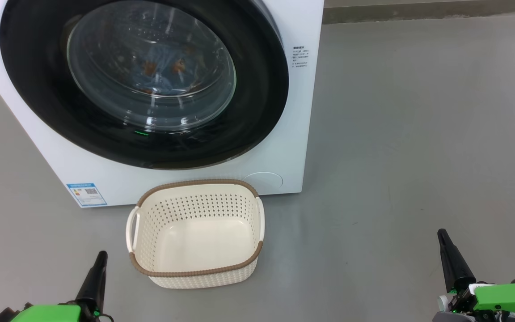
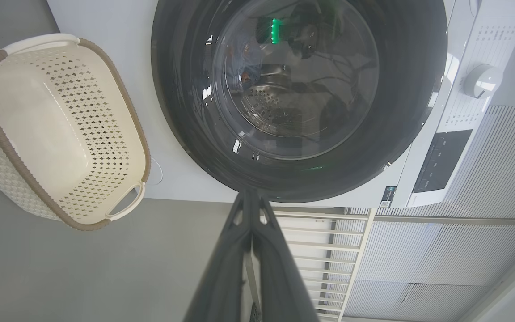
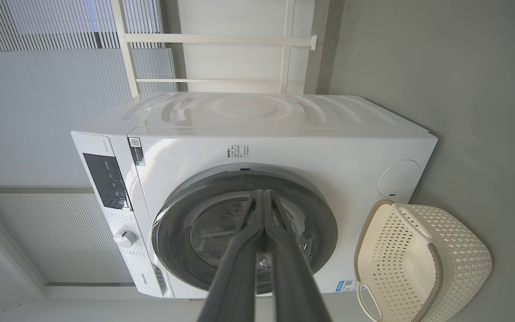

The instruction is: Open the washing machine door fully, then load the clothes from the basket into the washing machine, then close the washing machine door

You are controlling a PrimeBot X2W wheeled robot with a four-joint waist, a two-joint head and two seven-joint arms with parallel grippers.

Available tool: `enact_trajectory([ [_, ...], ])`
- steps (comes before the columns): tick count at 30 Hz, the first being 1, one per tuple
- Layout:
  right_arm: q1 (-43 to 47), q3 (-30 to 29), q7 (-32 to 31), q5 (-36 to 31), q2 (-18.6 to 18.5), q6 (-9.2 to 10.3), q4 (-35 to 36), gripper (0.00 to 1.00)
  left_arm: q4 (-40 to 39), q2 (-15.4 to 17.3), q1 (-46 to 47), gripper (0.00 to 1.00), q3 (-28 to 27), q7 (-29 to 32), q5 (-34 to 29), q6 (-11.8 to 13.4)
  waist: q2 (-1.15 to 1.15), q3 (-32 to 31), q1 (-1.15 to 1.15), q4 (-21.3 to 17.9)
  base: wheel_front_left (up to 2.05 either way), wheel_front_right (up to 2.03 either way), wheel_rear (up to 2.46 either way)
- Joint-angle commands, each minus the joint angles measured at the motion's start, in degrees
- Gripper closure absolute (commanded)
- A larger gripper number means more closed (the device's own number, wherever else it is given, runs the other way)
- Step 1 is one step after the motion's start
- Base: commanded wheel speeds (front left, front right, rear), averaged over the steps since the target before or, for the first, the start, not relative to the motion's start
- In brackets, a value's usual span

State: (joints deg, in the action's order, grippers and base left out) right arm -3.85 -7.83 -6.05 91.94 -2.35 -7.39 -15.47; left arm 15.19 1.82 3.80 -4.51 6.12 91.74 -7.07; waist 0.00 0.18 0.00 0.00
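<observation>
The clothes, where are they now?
In the head view, the clothes lie inside the washing machine, behind the glass of the shut door; the basket stands in front.

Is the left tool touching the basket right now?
Apart. The head view shows bare grey floor between the left tool and the basket.

The door (image 1: 145, 85) sits shut in the washer (image 1: 295, 134) front, barring the way to the drum and to the clothes (image 1: 163, 71) behind its glass. The basket (image 1: 195, 210) stands on the floor just before the washer, which walls it in at 12 o'clock; its mouth lies open from above. Bare floor (image 1: 418, 134) spreads wide from the basket's 1 to 5 o'clock, with a narrower strip at 9. Open floor separates the basket from the left hand (image 1: 102, 255) at 8 o'clock and the right hand (image 1: 441, 232) near 4.
</observation>
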Motion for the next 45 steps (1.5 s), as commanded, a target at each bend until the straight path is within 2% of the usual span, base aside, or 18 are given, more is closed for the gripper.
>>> enact_trajectory([
  [1,-2.3,1.3,-0.4,0.2,-0.5,-0.1,1.5,1.0,-1.1,1.1,2.4,1.0,-2.0,0.4,0.4,-0.4,0.0,0.0,0.0,0.0,0.0,0.0,0.0],
  [45,-2.3,1.3,-0.4,0.2,-0.5,-0.1,1.5,1.0,-1.1,1.1,2.4,1.0,-2.0,0.4,0.4,-0.4,0.0,0.0,0.0,0.0,0.0,0.0,0.0],
])
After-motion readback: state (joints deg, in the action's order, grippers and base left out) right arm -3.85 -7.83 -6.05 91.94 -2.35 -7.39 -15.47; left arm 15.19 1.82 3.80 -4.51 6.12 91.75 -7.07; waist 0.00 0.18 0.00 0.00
